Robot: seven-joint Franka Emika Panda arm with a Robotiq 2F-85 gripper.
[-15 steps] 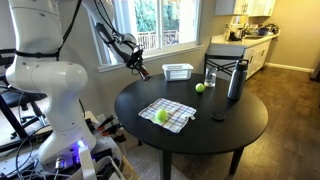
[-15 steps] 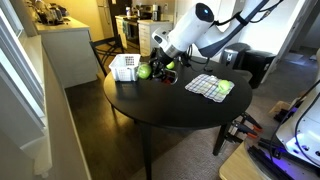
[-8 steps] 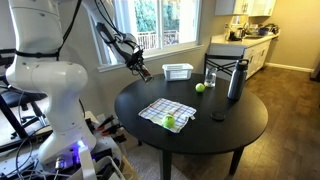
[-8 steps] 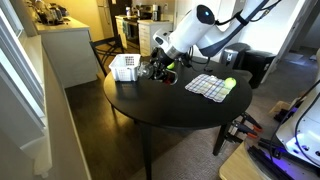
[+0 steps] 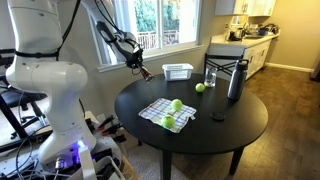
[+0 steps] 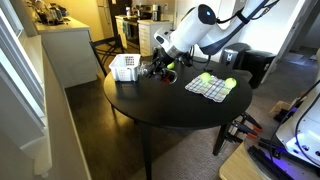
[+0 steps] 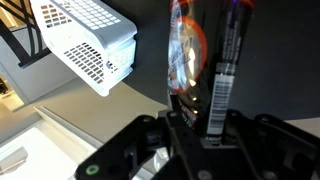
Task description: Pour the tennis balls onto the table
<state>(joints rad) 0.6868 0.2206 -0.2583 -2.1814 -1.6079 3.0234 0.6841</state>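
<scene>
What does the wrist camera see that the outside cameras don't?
Only the wrist view shows the barcode on the clear tube in the hand. Only an exterior view shows the tennis balls on the checked cloth and the whole table. Both show the white basket.

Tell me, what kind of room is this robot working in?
Probably a home dining area beside a kitchen: a round black table, a kitchen counter with light cabinets, and big windows.
</scene>
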